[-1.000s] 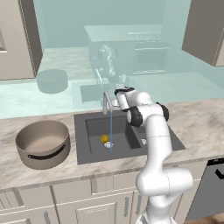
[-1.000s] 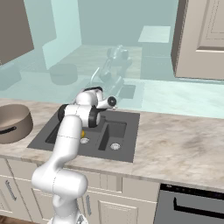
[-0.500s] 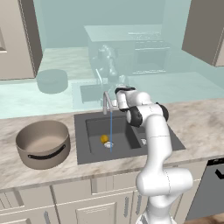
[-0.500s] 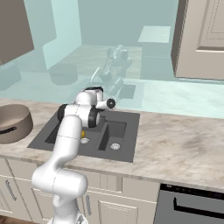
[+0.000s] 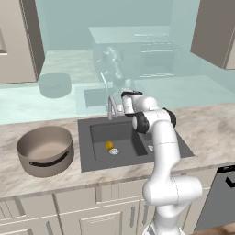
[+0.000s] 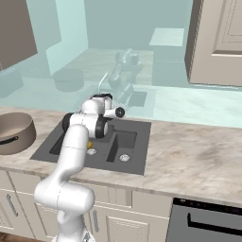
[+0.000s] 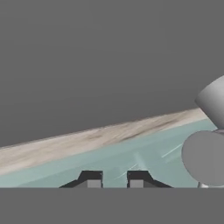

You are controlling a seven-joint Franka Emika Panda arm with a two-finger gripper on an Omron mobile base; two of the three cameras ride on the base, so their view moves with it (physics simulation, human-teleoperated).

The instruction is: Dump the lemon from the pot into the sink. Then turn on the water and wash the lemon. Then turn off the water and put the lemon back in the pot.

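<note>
The dark grey rectangular double-basin sink [image 5: 94, 156] sits mid-frame in the left base view. The wide taupe-brown metal pot [image 5: 46, 150] with dark handles stands on the counter at lower left, apart from the sink. My gripper [image 7: 113, 178], fingers apart with nothing between them, sits beside the grey faucet [image 5: 111, 107]. The small round yellow-orange lemon [image 5: 109, 145] lies in the larger basin, near the drain.
</note>
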